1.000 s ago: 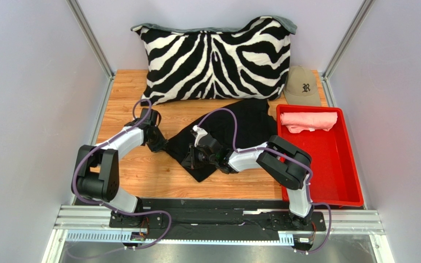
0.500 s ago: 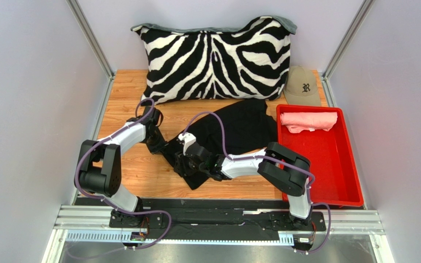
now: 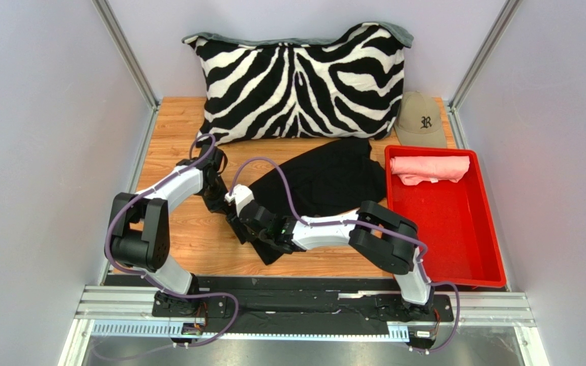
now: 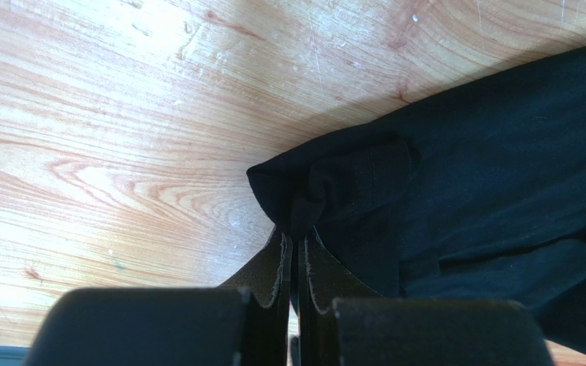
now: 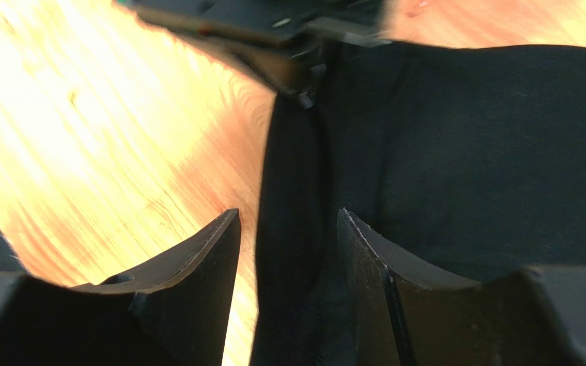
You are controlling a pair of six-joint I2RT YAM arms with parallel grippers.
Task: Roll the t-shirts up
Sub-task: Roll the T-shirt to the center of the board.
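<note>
The black t-shirt (image 3: 327, 179) is pinched by the corner in my left gripper (image 4: 296, 238); my open right gripper (image 5: 287, 217) must clamp its edge before rolling.

One t-shirt (image 3: 334, 179) on table (image 3: 189, 248) before pillow (image 3: 300, 80), other t-shirt (image 3: 428, 168) in tray (image 3: 456, 244) to its right
</note>
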